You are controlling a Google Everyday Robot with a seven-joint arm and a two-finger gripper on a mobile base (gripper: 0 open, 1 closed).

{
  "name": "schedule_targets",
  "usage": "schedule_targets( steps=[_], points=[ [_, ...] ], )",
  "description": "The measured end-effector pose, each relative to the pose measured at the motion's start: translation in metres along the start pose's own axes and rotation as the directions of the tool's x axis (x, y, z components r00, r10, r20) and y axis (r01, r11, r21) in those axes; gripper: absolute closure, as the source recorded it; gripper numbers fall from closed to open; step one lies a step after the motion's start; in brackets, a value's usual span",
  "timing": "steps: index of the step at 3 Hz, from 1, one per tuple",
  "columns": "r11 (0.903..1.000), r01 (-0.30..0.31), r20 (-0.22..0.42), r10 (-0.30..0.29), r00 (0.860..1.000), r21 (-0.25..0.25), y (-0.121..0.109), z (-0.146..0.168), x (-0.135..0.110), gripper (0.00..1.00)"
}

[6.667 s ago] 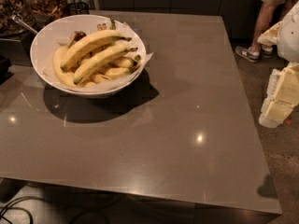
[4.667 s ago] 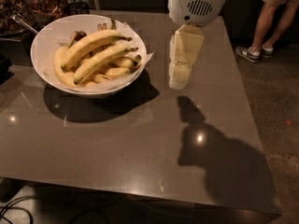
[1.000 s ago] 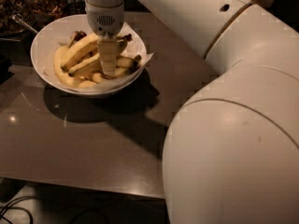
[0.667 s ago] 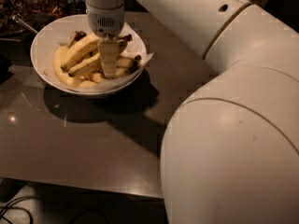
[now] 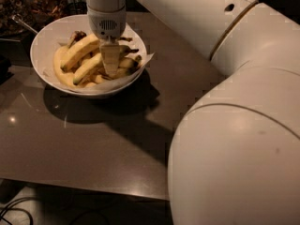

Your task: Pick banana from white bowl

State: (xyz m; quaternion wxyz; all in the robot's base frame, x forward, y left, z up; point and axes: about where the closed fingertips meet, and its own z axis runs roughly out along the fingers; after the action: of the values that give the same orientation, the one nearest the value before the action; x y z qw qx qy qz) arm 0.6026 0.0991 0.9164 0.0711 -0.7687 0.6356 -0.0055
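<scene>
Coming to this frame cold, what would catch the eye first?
The bulky white robot arm fills the right side, close to the camera. It reaches to the upper left, where the gripper points down into the white bowl, among the bananas, on the dark table.

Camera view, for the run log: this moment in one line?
gripper: down in white bowl | bananas: in bowl, at gripper | lift: not yet
</scene>
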Motion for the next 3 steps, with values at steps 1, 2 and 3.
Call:
schedule_targets(
  steps=[1,2,3],
  points=[
    [0.9999,0.008,-0.007,-0.008,1.0,0.008,0.0044,-0.0027,0.0033,0.77],
    [0.9998,0.015,-0.012,-0.015,1.0,0.012,0.0081,-0.0038,0.0052,0.99],
    [0.9998,0.015,-0.012,-0.015,1.0,0.013,0.0078,-0.0036,0.0049,1.0]
  ],
)
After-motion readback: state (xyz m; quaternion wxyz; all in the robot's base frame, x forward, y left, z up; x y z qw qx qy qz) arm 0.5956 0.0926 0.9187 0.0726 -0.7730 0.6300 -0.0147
